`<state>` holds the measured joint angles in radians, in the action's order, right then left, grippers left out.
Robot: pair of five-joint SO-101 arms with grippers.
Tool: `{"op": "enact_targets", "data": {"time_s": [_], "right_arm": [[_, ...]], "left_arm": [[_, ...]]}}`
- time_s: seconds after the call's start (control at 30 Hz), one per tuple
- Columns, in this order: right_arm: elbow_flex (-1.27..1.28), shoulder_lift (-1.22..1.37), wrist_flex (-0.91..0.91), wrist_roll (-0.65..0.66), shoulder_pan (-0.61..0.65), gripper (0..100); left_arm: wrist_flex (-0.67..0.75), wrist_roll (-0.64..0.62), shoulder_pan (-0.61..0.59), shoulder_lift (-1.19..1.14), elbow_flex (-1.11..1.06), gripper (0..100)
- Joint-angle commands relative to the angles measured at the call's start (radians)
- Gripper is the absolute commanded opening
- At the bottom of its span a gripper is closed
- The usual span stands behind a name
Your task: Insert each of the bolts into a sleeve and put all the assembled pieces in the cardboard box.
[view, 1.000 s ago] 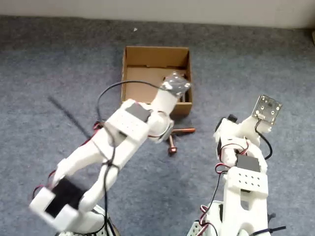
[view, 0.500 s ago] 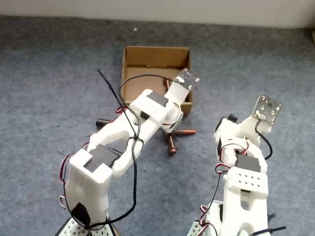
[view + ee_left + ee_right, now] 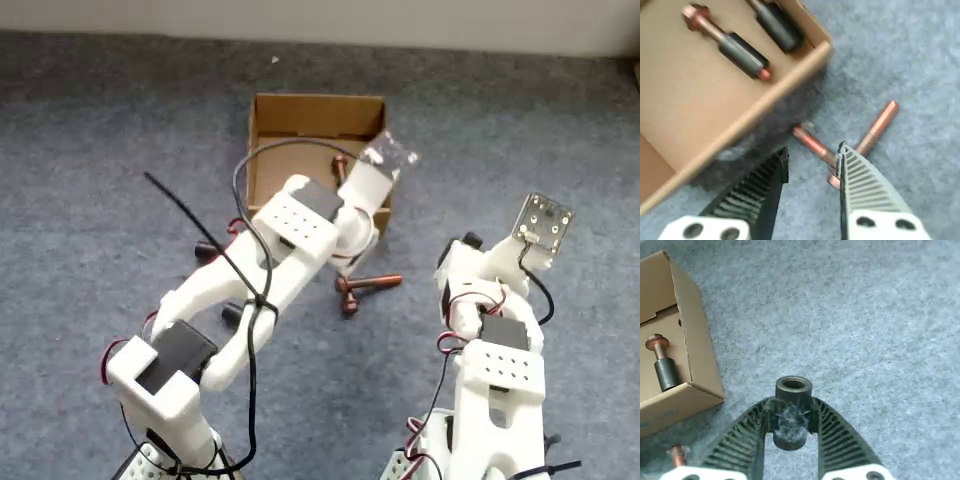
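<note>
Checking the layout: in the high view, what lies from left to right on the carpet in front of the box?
Loose sleeve → two bolts → right arm

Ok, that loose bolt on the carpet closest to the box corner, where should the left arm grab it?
Take the shank of that bolt mid-length, from straight above, left fingers straddling it crosswise. It lies flat, and one end sits by the second bolt, so the middle is probably freest.
</note>
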<state>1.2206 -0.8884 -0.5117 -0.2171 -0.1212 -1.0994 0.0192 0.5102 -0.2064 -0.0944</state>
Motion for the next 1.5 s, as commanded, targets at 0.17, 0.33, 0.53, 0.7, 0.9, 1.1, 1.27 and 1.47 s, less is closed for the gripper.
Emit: {"op": "enact_targets", "data": {"time_s": [0.17,0.33,0.53,0.7,0.9,1.1,1.27,1.47], "right_arm": [[-0.01,-0.028,0.022,0.005,-0.007,0.5],[-0.01,-0.028,0.022,0.005,-0.007,0.5],[-0.008,-0.028,0.022,0.005,-0.007,0.5],[-0.008,-0.028,0.022,0.005,-0.005,0.5],[-0.008,-0.028,0.022,0.005,-0.005,0.5],[-0.008,-0.028,0.022,0.005,-0.005,0.5],[-0.008,-0.028,0.022,0.005,-0.005,0.5],[-0.008,-0.028,0.022,0.005,-0.005,0.5]], "left_arm": [[0.066,-0.006,0.039,-0.085,-0.062,19],[0.072,0.066,0.082,-0.105,-0.061,19],[0.071,0.081,0.079,-0.163,-0.018,18],[-0.015,0.084,0.082,-0.243,0.09,11],[-0.092,0.084,0.076,-0.182,0.119,0],[-0.204,0.084,0.074,0.065,0.082,1],[-0.236,0.087,0.061,0.297,-0.077,1],[-0.219,0.021,-0.079,0.622,-0.272,1]]}}
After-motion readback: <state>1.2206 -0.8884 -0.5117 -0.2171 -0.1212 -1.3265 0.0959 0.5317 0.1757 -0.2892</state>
